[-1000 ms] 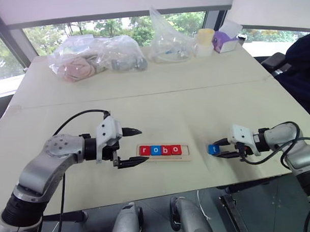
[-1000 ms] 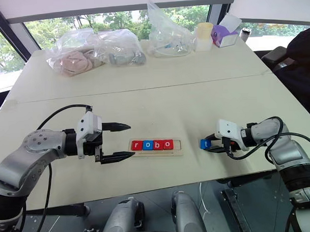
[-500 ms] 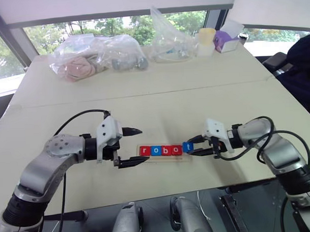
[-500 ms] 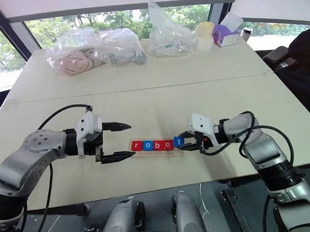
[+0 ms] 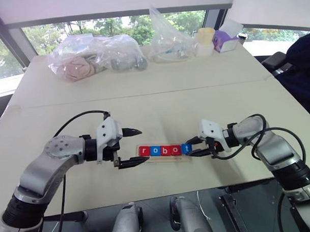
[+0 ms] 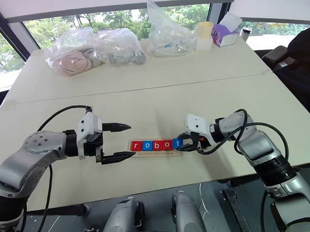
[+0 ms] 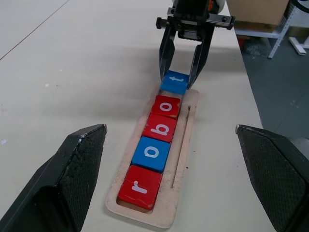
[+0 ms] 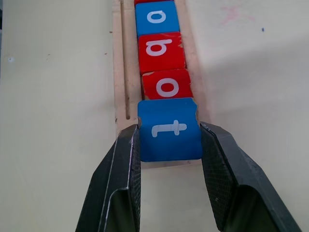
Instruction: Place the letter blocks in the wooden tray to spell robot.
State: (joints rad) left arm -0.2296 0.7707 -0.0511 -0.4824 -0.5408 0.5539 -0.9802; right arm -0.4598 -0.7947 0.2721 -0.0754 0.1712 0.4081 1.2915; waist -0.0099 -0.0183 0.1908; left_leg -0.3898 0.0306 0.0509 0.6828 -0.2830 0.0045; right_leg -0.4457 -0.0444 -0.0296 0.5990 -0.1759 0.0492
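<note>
The wooden tray [image 5: 164,157] lies on the table between my two grippers. In it sit a red r [image 5: 144,151], a blue o [image 5: 154,150], a red b [image 5: 165,151] and a red o [image 5: 176,150] in a row. My right gripper [image 5: 190,148] is shut on the blue t block [image 8: 169,129] at the tray's right end, right against the second o. Whether the t lies flat in the tray I cannot tell. My left gripper [image 5: 144,145] hangs wide open and holds nothing, just off the tray's left end, its fingers [image 7: 72,183] spread to either side of the tray [image 7: 186,135].
Clear plastic bags [image 5: 97,57] [image 5: 170,41], a yellow cup [image 5: 206,39] and a purple box [image 5: 224,41] stand along the table's far edge. A dark chair [image 5: 301,65] is at the right. The tray lies near the table's front edge.
My right gripper carried the t block leftward from the bare table to the tray's right end, then held still. The left gripper has not moved.
</note>
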